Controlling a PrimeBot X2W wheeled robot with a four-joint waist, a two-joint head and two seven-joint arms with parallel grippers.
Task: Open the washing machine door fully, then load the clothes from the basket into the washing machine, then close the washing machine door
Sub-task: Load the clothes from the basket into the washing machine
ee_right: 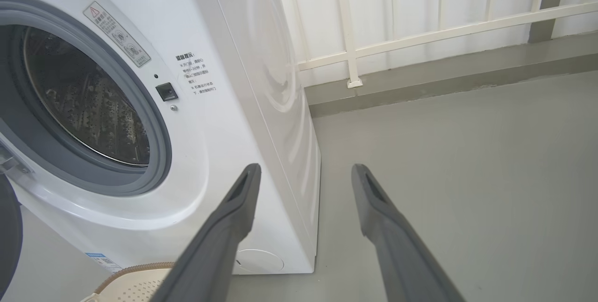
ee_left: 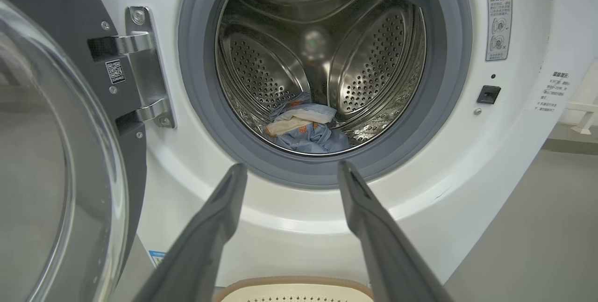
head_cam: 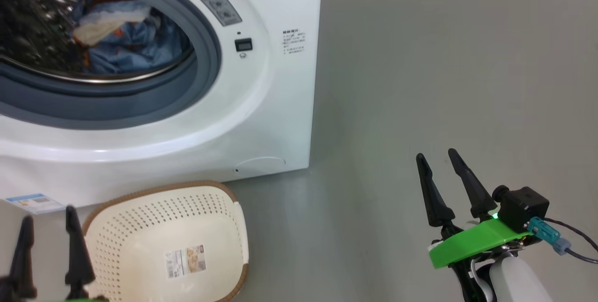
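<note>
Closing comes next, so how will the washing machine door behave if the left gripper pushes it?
The washing machine door will probably swing as one piece on its metal hinge. Its bulging glass bowl suggests real weight, so expect a steady push. The glass looks smooth; the left gripper might slide on it.

The right gripper [head_cam: 437, 156], lower right, has two long tapered black fingers [head_cam: 432, 194] on a bright green mount [head_cam: 472, 241] — beside it a black box camera [head_cam: 525, 206], teal plug [head_cam: 542, 228], dark cable [head_cam: 584, 257] and white forearm [head_cam: 514, 278]. The left gripper [head_cam: 49, 214], lower left, has matching fingers.
</note>
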